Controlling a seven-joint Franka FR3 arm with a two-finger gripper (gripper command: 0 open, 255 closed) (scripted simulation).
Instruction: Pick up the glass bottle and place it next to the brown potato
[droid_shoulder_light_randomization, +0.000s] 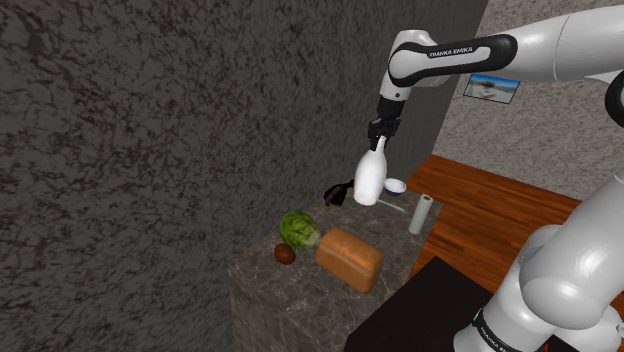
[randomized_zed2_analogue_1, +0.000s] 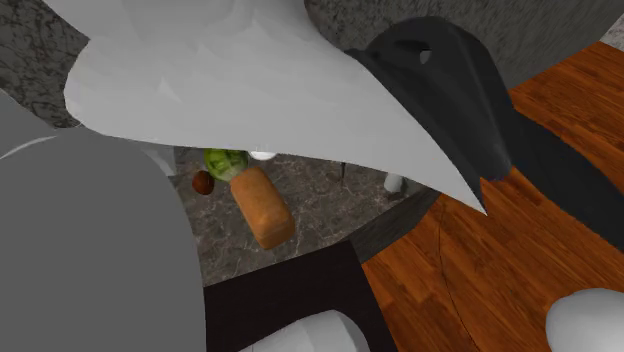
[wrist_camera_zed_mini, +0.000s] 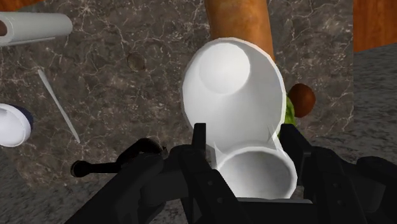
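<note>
Dark marbled stone forms both the wall behind and the counter (droid_shoulder_light_randomization: 258, 275), with a wooden floor (droid_shoulder_light_randomization: 500, 200) beyond it. From the shoulder view you see the white arm (droid_shoulder_light_randomization: 560, 45) reach in from the upper right, bend at its dark-jointed wrist and point straight down over the counter. The jaws are closed on the neck of the white bottle (droid_shoulder_light_randomization: 370, 178), which hangs upright in the air, clear of the surface. The brown potato (droid_shoulder_light_randomization: 285, 254) lies well apart from it, toward the shoulder view's lower left, just beside a green leafy head (droid_shoulder_light_randomization: 300, 228) and near a tan loaf (droid_shoulder_light_randomization: 349, 258). Behind the bottle in that view sit a black utensil (droid_shoulder_light_randomization: 340, 192), a white bowl (droid_shoulder_light_randomization: 395, 185), a thin white stick (droid_shoulder_light_randomization: 390, 205) and a standing white roll (droid_shoulder_light_randomization: 421, 213). The wrist view gives you what the shoulder view cannot: the black fingers (wrist_camera_zed_mini: 202, 145) pressed on either side of the bottle's neck, and you look down its length at the counter, with the potato peeking past its body. In the second exterior view the arm's pale and black shells block most of your sight, but the loaf, the green head and the potato show beneath them on the counter.
</note>
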